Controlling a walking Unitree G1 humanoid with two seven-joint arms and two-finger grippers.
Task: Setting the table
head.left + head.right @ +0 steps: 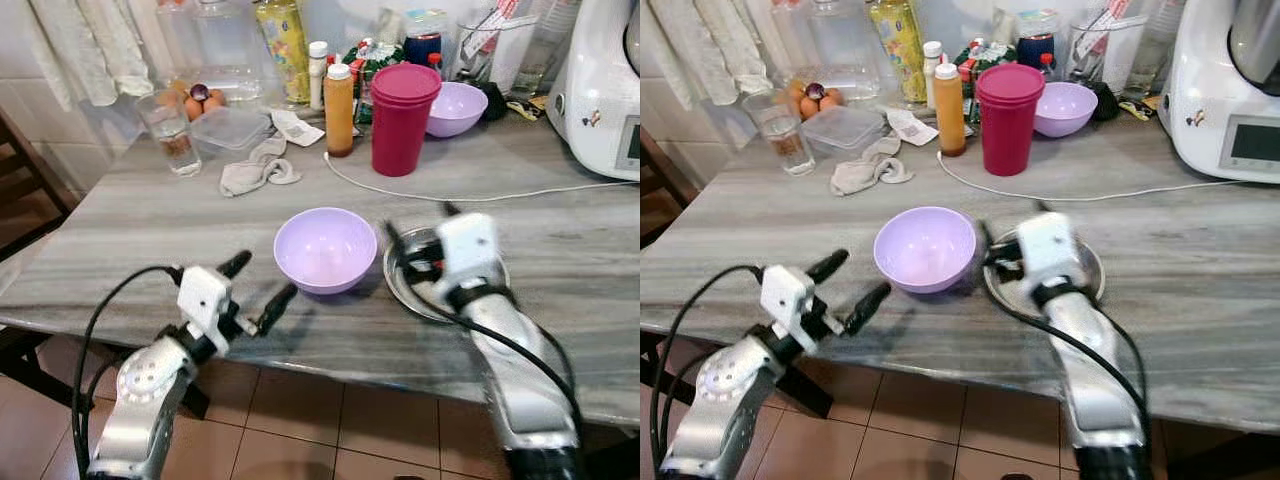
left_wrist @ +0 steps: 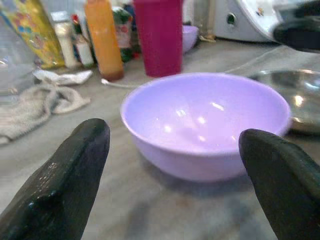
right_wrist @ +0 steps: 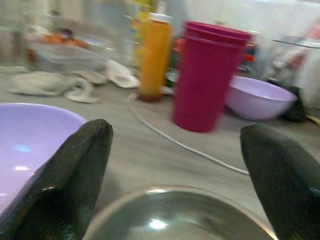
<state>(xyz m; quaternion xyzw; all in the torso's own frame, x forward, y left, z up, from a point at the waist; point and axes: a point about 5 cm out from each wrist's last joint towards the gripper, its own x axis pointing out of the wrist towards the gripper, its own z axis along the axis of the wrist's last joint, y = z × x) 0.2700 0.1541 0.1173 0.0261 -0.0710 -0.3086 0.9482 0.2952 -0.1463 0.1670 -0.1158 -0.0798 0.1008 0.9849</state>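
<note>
A lilac bowl point(image 1: 325, 250) stands upright near the front edge of the grey marble table point(image 1: 120, 250). Right beside it lies a shallow steel plate point(image 1: 400, 287). My left gripper point(image 1: 256, 286) hovers open at the table's front edge, just left of the bowl, its fingers point(image 2: 65, 185) pointing at the bowl point(image 2: 205, 120) with nothing between them. My right gripper point(image 1: 421, 228) is open low over the steel plate point(image 3: 175, 220), its fingers point(image 3: 70, 175) spread wide and holding nothing. A second lilac bowl point(image 1: 455, 108) and a stack of magenta cups point(image 1: 402, 118) stand at the back.
The back of the table is crowded: an orange bottle point(image 1: 339, 110), a glass of water point(image 1: 170, 130), a crumpled cloth point(image 1: 255, 170), a plastic box point(image 1: 230, 128), eggs point(image 1: 200, 100). A white appliance point(image 1: 605, 90) stands back right, its cable point(image 1: 450, 193) running across the table.
</note>
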